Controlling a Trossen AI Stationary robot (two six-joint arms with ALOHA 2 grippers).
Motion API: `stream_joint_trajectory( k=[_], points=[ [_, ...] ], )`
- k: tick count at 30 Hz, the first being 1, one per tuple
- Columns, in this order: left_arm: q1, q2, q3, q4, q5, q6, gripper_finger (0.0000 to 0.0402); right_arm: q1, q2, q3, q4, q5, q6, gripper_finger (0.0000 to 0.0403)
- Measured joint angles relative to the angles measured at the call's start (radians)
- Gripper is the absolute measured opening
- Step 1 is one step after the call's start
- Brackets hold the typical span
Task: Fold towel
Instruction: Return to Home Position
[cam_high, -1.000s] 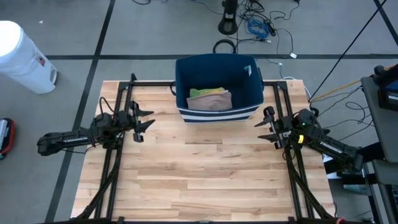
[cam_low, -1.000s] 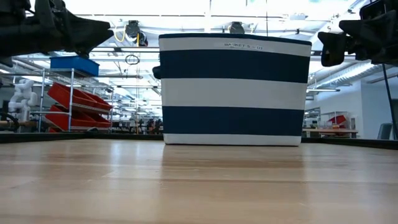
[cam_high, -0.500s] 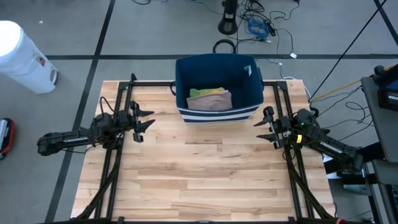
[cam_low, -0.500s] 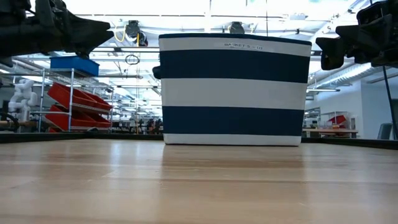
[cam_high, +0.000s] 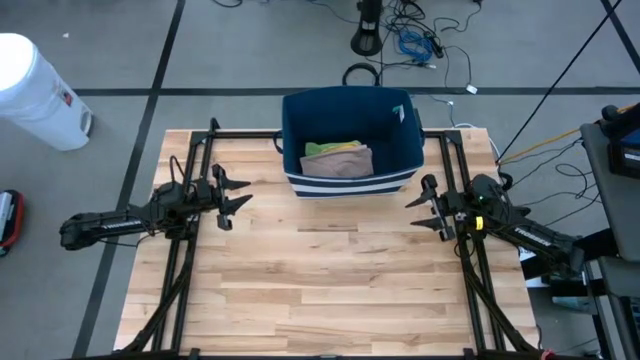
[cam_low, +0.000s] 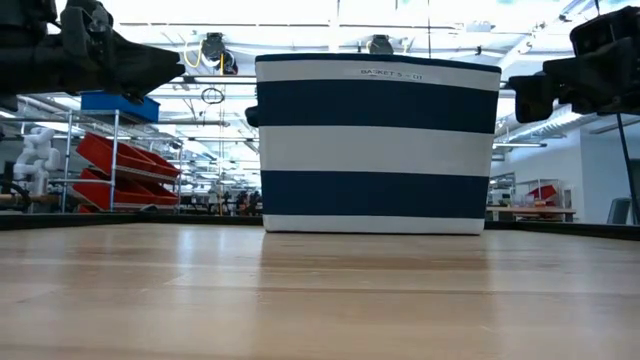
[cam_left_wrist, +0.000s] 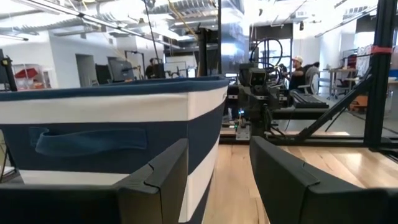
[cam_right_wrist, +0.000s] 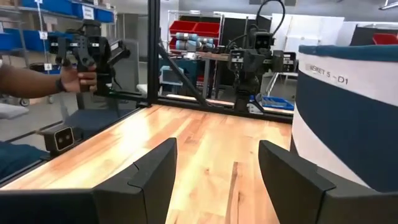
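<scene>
High view: the laundry organizer (cam_high: 350, 182), navy with white stripes, stands at the upper centre of the frame, at the far edge of the wooden table (cam_high: 330, 290). The folded towels (cam_high: 340, 160) lie stacked inside it, in the lower part of its interior next to the striped front wall. The top towel is light brown, and a green edge shows at the stack's upper left. The left gripper (cam_high: 236, 195) sits left of centre, off the organizer's lower left corner and apart from it, its 2 fingers spread and holding nothing. The right gripper (cam_high: 418, 204) sits right of centre, off the lower right corner, its fingers likewise spread and bare. Both point inward toward the middle of the frame. Low view: the organizer fills the centre, with 1 arm in the upper left corner and 1 in the upper right, both above the table top and neither touching the organizer. Left wrist view: we see this arm's fingers (cam_left_wrist: 163, 177) standing apart with a clear gap, and the organizer's side at the left of the frame. Right wrist view: the fingers (cam_right_wrist: 155, 171) are again parted, the organizer is at the right edge, and a person's hand (cam_right_wrist: 69, 81) shows at the left edge beyond the table. On the floor in the high view are a white container (cam_high: 35, 90) at upper left and cables (cam_high: 415, 42) at the top.
</scene>
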Motion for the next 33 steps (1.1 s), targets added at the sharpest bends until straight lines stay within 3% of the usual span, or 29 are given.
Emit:
stream_joint_trajectory(
  k=[8,15,26,33],
  points=[
    [0.0,0.0,0.0,0.0,0.0,0.003,0.0179,0.001,0.001,0.0,-0.002,-0.047,-0.036,0.0212],
    [0.0,0.0,0.0,0.0,0.0,-0.015,0.0179,0.001,0.001,0.0,0.002,0.052,-0.034,0.0212],
    [0.0,0.0,0.0,0.0,0.0,-0.072,0.0179,0.001,0.008,0.0,0.002,0.035,-0.03,0.0212],
    [0.0,0.0,0.0,-0.001,0.0,-0.072,0.0179,0.0,0.008,0.0,0.002,0.036,-0.148,0.0212]
  ],
)
